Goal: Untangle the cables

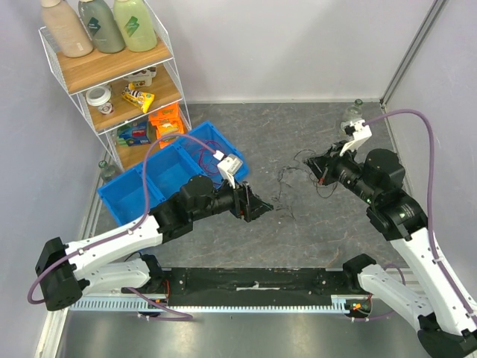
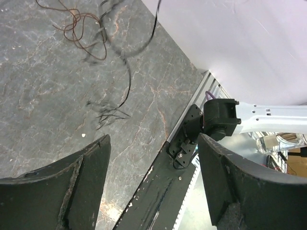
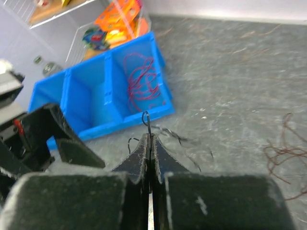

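At the near edge of the table [image 1: 298,246], both arm bases are bolted to a black rail [image 1: 223,280]. The left gripper [image 1: 262,203] is extended toward the middle of the table and held well above the surface. Its jaws are spread wide, and nothing is seen between the fingers [image 2: 72,187] in the left wrist view. The right gripper [image 1: 317,165] is set opposite, facing the left one, with its jaws pressed together. In the right wrist view, a thin loop of black cable [image 3: 146,120] is pinched at the fingertips and stands up just above them.

Between the two grippers, a loose tangle of black strands [image 1: 292,183] is spread across the grey surface. A red-brown cable [image 2: 79,28] is laid in a loopy bunch just beside these strands, on the right gripper's side.

Farther back on the left, a blue bin [image 1: 119,198] with three compartments is placed at an angle behind the left arm. A magenta-red cable [image 3: 141,84] is contained in its end compartment, the one farthest from the near edge.

Beyond the bin, a white wire shelf [image 1: 168,67] is located in the far left corner. Three bottles [image 1: 97,26] are stored on its top board, and small packets are kept on the lower boards.
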Robot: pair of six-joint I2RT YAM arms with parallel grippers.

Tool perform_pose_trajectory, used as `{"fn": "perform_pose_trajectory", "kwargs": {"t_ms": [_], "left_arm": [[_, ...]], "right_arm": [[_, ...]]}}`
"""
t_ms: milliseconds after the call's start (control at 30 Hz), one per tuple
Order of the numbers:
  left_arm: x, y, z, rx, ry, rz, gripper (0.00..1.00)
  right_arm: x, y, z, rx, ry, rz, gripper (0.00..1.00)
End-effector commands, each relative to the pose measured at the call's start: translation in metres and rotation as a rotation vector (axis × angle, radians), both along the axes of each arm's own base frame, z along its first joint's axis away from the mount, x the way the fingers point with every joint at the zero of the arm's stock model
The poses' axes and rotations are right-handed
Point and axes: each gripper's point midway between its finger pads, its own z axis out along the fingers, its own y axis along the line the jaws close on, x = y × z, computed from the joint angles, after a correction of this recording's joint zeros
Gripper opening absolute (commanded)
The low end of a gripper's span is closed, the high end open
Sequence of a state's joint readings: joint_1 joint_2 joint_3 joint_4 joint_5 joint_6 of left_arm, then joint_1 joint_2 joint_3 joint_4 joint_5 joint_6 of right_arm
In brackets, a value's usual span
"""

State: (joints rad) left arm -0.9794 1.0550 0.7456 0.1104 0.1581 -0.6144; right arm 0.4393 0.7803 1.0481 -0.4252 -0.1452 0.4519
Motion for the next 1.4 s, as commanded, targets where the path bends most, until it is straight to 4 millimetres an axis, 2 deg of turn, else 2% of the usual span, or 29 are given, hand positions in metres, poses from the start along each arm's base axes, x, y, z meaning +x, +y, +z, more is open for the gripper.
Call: {"fn": "perform_pose_trajectory", "kwargs": {"t_ms": [0, 100, 233, 267, 333, 367, 433, 567, 667, 800, 867, 1067, 1133, 1167, 1200, 1233, 1300, 1367], "left_arm": [[0.007, 0.003, 0.038, -0.064, -0.126, 0.025, 0.81], [0.009, 0.004, 0.025, -0.03, -0.116, 0.035, 0.87], [0.017, 0.013, 0.01, 0.043, -0.117, 0.088, 0.86], [0.02, 0.016, 0.009, 0.057, -0.128, 0.105, 0.83], [0.021, 0.021, 0.01, 0.073, -0.152, 0.118, 0.64], [0.026, 0.026, 0.008, 0.088, -0.162, 0.15, 0.6], [0.028, 0.027, 0.007, 0.1, -0.176, 0.153, 0.62], [0.019, 0.007, 0.002, 0.098, -0.156, 0.049, 0.77], [0.012, -0.013, -0.006, 0.079, -0.108, -0.036, 0.8], [0.006, -0.028, -0.007, 0.032, -0.08, -0.096, 0.79], [0.007, -0.031, -0.006, 0.019, -0.08, -0.097, 0.66], [0.02, -0.021, -0.022, 0.1, -0.066, -0.016, 0.1], [0.022, -0.012, -0.03, 0.138, -0.064, 0.017, 0.02], [0.023, -0.007, -0.03, 0.146, -0.069, 0.037, 0.02], [0.024, 0.0, -0.031, 0.155, -0.075, 0.061, 0.02], [0.026, 0.008, -0.027, 0.156, -0.085, 0.099, 0.02], [0.027, 0.024, -0.02, 0.144, -0.112, 0.15, 0.02], [0.023, 0.034, -0.004, 0.1, -0.149, 0.161, 0.02]], "right_arm": [[-0.021, 0.031, 0.006, 0.053, -0.032, 0.22, 0.0], [-0.029, 0.045, -0.004, 0.11, 0.003, 0.302, 0.0], [-0.037, 0.053, -0.011, 0.16, 0.029, 0.355, 0.0], [-0.038, 0.053, -0.009, 0.164, 0.022, 0.358, 0.0], [-0.04, 0.053, -0.004, 0.175, 0.012, 0.365, 0.0], [-0.041, 0.053, -0.002, 0.18, 0.008, 0.368, 0.0], [-0.043, 0.054, 0.003, 0.188, 0.0, 0.378, 0.0], [-0.049, 0.057, 0.012, 0.217, -0.007, 0.412, 0.0], [-0.053, 0.059, 0.018, 0.238, -0.012, 0.431, 0.0], [-0.057, 0.058, 0.023, 0.252, -0.02, 0.437, 0.0], [-0.059, 0.058, 0.025, 0.255, -0.023, 0.439, 0.0], [-0.056, 0.053, 0.024, 0.239, -0.034, 0.404, 0.0], [-0.047, 0.042, 0.023, 0.195, -0.049, 0.318, 0.0], [-0.036, 0.03, 0.019, 0.15, -0.053, 0.226, 0.0], [-0.027, 0.012, 0.011, 0.098, -0.042, 0.111, 0.0], [-0.016, -0.016, 0.0, 0.05, -0.022, -0.06, 0.0], [-0.009, -0.067, -0.013, -0.008, -0.006, -0.336, 0.0], [-0.012, -0.088, -0.024, -0.044, -0.018, -0.427, 0.1]]}}
